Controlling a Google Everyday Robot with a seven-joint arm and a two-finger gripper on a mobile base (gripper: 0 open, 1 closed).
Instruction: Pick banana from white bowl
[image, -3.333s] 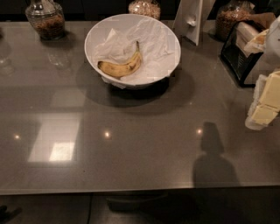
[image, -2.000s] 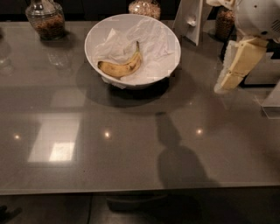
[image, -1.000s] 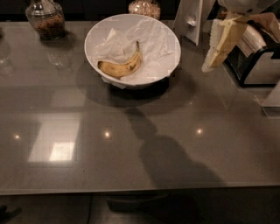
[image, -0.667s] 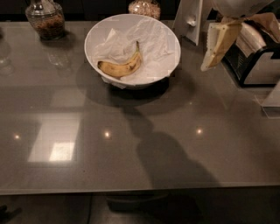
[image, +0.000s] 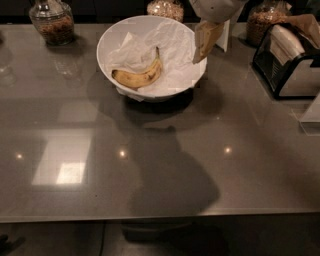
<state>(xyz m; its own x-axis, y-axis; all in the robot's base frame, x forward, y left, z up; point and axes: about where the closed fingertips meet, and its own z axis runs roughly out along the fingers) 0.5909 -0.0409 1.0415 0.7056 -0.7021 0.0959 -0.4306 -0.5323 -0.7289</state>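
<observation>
- Grey, glossy countertop (image: 75, 115) fills the view, with small lights mirrored in it.
- The banana (image: 140, 76) lies curved on crumpled white paper (image: 172, 42), left of centre in the white bowl (image: 106, 36), its dark stem pointing up toward the far rim.
- The bowl stands at the far middle of the counter.
- The gripper (image: 204, 42), cream-coloured, hangs tilted over the bowl's right rim, apart from the banana; whether it is released or clenched cannot be told.
- Glass jars of granola stand behind: one far left (image: 51, 20), one behind the bowl (image: 165, 7), one to the right (image: 264, 22).
- A black and silver appliance (image: 292, 62) sits at the right edge.
</observation>
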